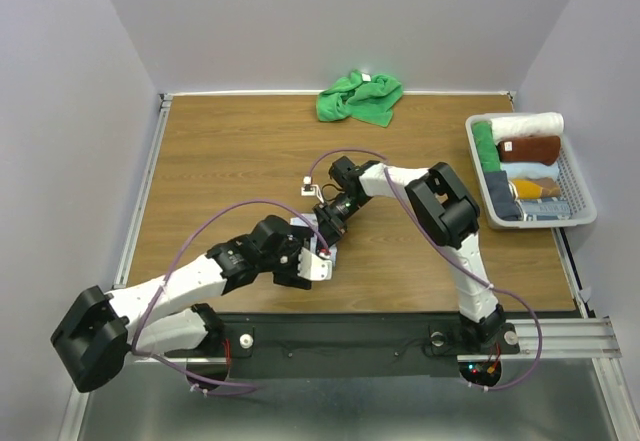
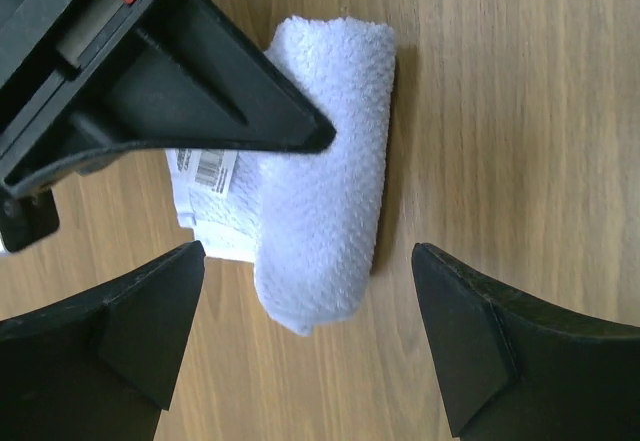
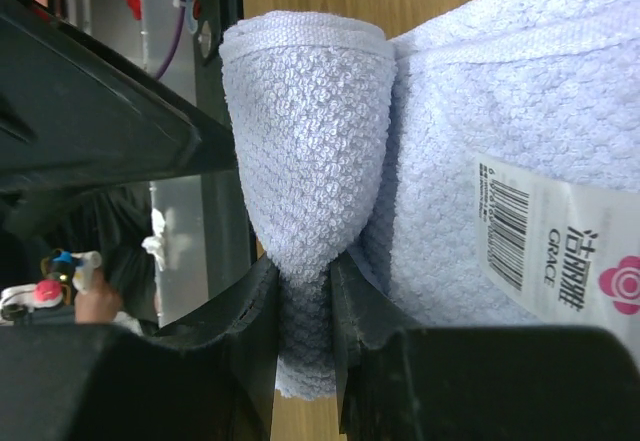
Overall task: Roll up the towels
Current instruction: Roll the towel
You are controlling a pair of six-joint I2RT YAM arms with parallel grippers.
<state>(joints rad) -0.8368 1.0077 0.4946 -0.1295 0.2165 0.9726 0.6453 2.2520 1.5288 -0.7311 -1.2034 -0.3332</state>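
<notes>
A wooden table (image 1: 220,161) seen from above, with two robot arms meeting near its middle over a pale towel (image 2: 325,181). Most of this bluish-white towel is wound into a short, thick roll lying on the wood, and a flat unrolled flap with a printed label (image 2: 210,169) sticks out along one side. The right gripper (image 3: 303,281) has its two fingers (image 3: 255,331) pressed together on one end of the roll, squeezing the cloth into a narrow waist, probably so the soft layers do not spring loose. The left gripper (image 2: 305,253) hangs just above the roll with its fingers (image 2: 140,331) spread wide, one on each side and neither touching the cloth, so it holds nothing. That leaves it free to take a fresh hold or to tuck in the flap while the other gripper pins the roll. This towel looks nearly finished, with only the labelled flap left to wind. The green towel (image 1: 360,98) lies crumpled at the far edge of the table, well apart from both arms and not yet rolled. A basket (image 1: 583,193) at the right edge holds several rolled towels (image 1: 528,149) side by side.
</notes>
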